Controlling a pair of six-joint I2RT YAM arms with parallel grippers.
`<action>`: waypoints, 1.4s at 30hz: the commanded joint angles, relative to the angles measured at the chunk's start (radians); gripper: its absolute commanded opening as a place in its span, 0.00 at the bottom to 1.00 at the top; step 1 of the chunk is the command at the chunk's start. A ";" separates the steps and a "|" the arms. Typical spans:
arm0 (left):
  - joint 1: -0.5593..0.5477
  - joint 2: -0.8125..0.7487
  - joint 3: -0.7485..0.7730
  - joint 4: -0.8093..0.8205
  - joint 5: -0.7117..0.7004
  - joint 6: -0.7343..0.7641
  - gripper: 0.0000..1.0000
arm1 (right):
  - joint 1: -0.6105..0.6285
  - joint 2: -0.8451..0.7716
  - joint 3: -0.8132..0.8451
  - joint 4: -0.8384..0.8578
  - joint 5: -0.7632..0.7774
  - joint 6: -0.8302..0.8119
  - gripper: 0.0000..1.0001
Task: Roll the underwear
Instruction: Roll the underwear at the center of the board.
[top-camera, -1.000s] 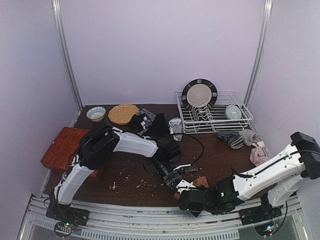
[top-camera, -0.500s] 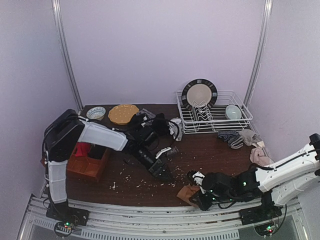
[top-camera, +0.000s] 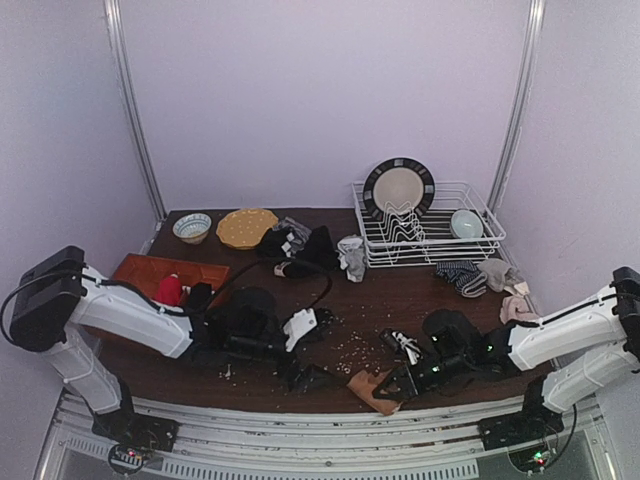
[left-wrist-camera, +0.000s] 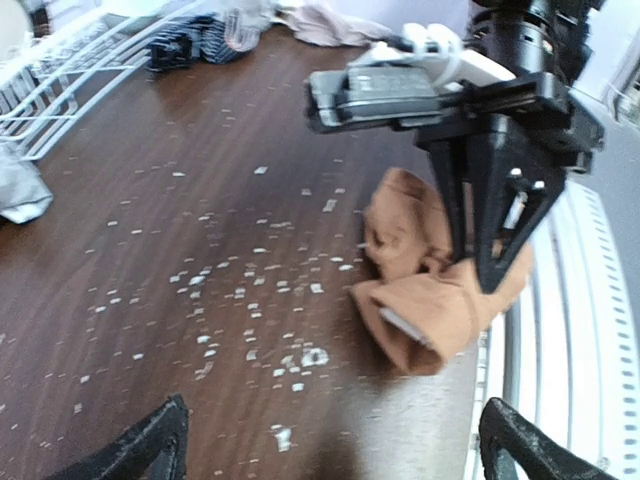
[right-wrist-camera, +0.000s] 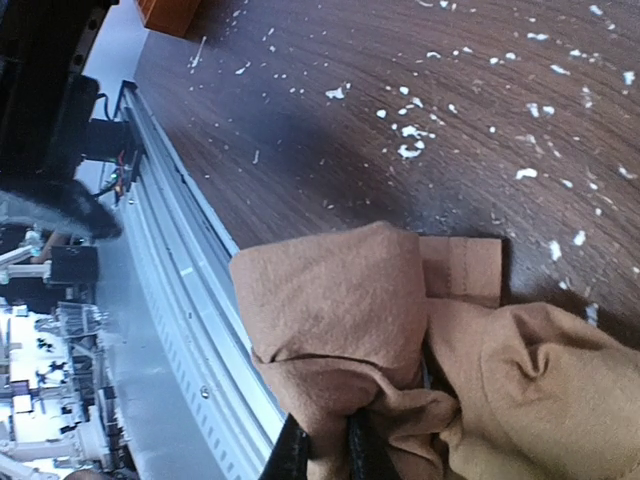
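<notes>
A tan-brown underwear (top-camera: 371, 388) lies bunched at the table's near edge, partly folded over itself. My right gripper (right-wrist-camera: 325, 455) is shut on a fold of it (right-wrist-camera: 340, 300). In the left wrist view the same garment (left-wrist-camera: 430, 290) hangs pinched in the right gripper's black fingers (left-wrist-camera: 487, 235). My left gripper (left-wrist-camera: 340, 460) stands wide open and holds nothing, low over the table a little left of the cloth (top-camera: 306, 378). More underwear, black (top-camera: 315, 245) and light grey (top-camera: 352, 256), lies at the back centre.
A wire dish rack (top-camera: 480, 235) with a plate (top-camera: 398, 188) stands back right, with a striped sock (top-camera: 458, 272) and pale cloths (top-camera: 515, 308) in front of it. A bowl (top-camera: 191, 226), a yellow plate (top-camera: 246, 228) and a red-brown box (top-camera: 150, 272) are at the left. Crumbs (top-camera: 350, 350) litter the table.
My left gripper has opened wide and drawn back left from the tan underwear as its arm swung low and leftward. The right gripper has kept its hold on the cloth near the front edge.
</notes>
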 joint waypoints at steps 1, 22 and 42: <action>0.018 -0.020 -0.066 0.270 -0.063 0.050 0.98 | -0.048 0.054 -0.042 0.099 -0.165 0.040 0.00; -0.004 0.390 0.394 -0.226 0.615 0.535 0.74 | -0.114 0.132 -0.165 0.283 -0.273 0.095 0.00; -0.025 0.561 0.601 -0.453 0.668 0.635 0.14 | -0.114 0.090 -0.159 0.217 -0.270 0.063 0.00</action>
